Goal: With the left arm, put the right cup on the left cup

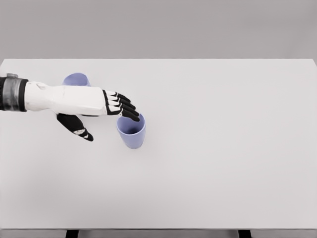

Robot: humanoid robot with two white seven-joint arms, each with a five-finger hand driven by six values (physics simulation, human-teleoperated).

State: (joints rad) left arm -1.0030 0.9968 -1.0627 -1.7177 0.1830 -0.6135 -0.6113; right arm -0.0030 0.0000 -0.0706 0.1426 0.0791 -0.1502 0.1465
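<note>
Left hand (106, 111) spread, perhaps touching right cup (132, 131)

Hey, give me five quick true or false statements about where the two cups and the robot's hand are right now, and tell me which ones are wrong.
1. Both cups stand upright on the white table. True.
2. The left hand has lifted the right cup off the table. False: that cup still stands on the table, with the fingertips at its rim.
3. The left cup is partly hidden behind the arm. True.
4. The cups are already stacked. False: they stand apart.
5. The right hand is reaching in too. False: only the left arm shows.
</note>
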